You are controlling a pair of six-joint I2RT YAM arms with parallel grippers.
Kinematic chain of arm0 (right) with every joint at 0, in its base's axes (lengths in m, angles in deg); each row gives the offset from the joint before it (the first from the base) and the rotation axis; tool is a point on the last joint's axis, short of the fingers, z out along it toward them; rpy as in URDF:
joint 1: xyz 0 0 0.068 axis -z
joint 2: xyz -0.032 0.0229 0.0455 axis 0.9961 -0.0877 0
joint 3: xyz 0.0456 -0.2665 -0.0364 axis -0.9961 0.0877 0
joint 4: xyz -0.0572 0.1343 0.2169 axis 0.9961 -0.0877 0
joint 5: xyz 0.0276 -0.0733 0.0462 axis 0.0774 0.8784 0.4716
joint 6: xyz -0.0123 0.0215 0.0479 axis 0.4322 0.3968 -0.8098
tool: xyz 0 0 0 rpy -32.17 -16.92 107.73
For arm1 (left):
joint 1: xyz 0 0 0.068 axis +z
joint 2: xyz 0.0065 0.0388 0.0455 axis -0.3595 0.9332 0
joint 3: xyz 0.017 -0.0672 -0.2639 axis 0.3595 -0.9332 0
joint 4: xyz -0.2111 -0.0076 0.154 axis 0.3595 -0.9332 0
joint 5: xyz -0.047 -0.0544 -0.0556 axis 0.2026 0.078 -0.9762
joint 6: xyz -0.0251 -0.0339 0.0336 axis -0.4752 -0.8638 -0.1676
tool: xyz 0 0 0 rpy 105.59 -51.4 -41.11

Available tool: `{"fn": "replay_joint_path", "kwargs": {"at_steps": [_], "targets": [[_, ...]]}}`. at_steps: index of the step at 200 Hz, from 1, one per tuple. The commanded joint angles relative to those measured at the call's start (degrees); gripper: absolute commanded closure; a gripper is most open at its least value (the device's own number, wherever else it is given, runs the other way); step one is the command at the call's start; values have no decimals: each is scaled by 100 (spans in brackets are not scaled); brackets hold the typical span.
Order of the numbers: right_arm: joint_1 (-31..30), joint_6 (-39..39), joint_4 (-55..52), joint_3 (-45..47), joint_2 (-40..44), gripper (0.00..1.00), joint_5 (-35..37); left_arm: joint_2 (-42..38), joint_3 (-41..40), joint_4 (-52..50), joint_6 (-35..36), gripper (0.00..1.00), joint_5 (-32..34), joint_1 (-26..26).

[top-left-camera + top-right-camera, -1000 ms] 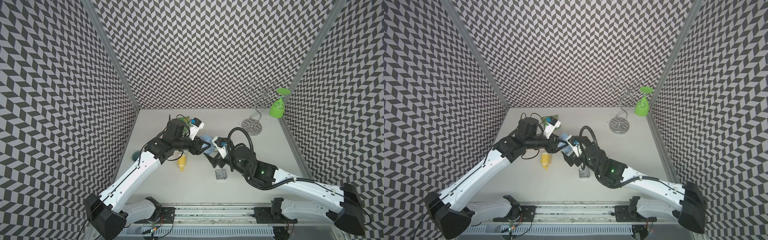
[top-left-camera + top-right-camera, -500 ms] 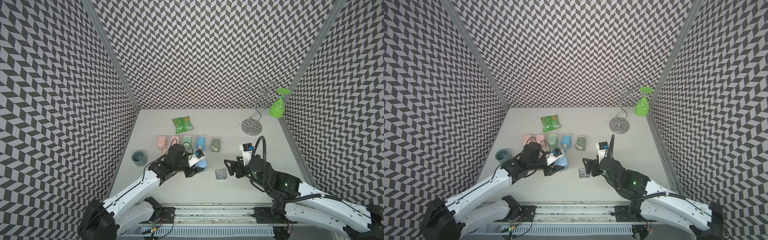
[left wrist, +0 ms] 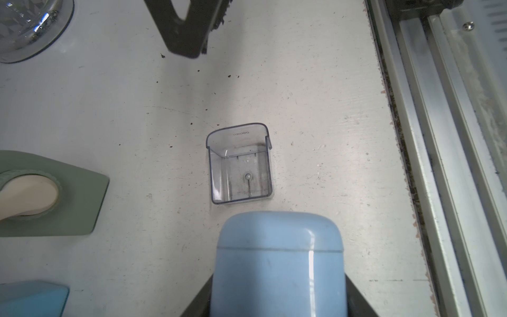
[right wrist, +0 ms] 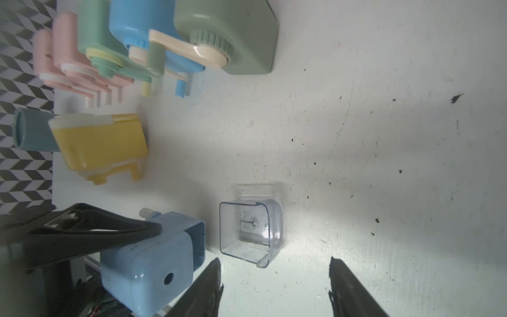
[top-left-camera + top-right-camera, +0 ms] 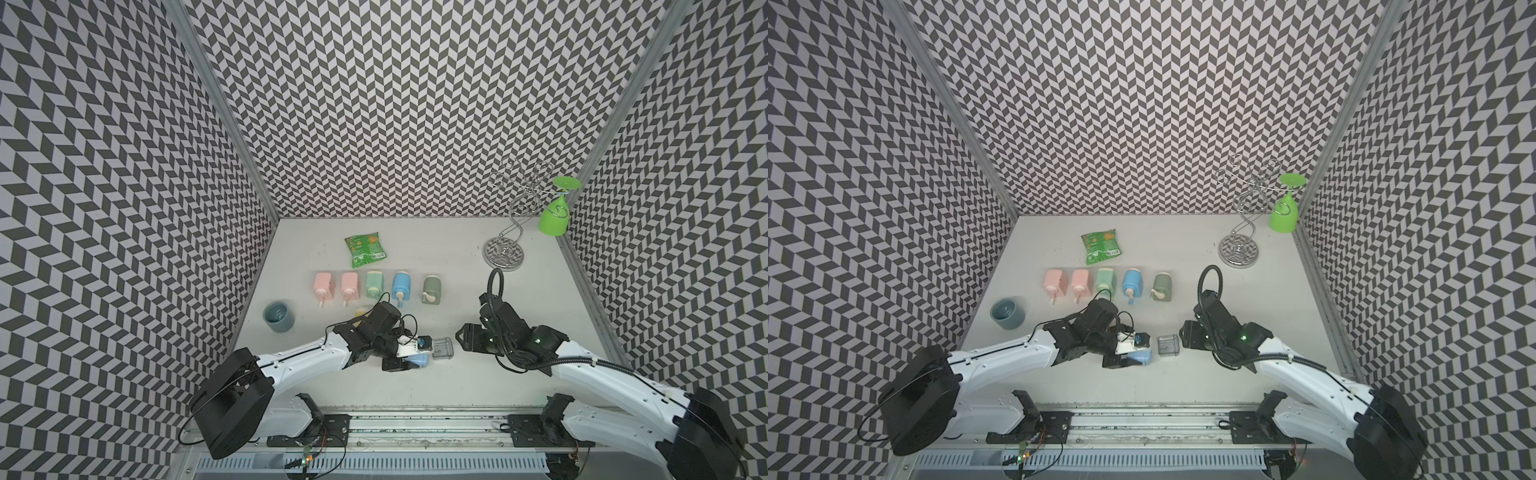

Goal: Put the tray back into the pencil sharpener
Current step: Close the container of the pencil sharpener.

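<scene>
Jaws on left gripper (image 5: 413, 358) clamped on light-blue pencil sharpener (image 5: 1140, 356), lower centre in both top views; its open slot is empty, facing clear tray (image 5: 441, 348), which lies just right on table (image 5: 415, 395), empty bar grey smudges. Likely light, stiff, slick: pinch opposite side walls. Right gripper (image 5: 460, 335) jaws apart, holding nothing.

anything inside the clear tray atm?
The clear tray is empty: only dark smudges and a moulded pip on its floor. Nothing covers its inside.

Robot lab cell: chevron-patterned walls (image 5: 374, 104), aluminium rail (image 5: 415, 427), white tabletop (image 5: 436, 249).
</scene>
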Motion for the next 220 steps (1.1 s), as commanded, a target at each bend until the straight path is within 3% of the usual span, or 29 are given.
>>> {"fn": "replay_joint_path", "kwargs": {"at_steps": [1,52,126,220], "targets": [[29,497,300,-273,-430,42,-535,62,190,454,-31,79,65,-9],[29,727,594,-265,-1084,54,-579,346,144,724,-254,71,219,-14],[11,923,790,-520,-1729,64,-586,273,-72,869,-289,41,271,-9],[-137,846,912,-440,-1955,65,-645,237,-155,915,-271,35,270,-13]]}}
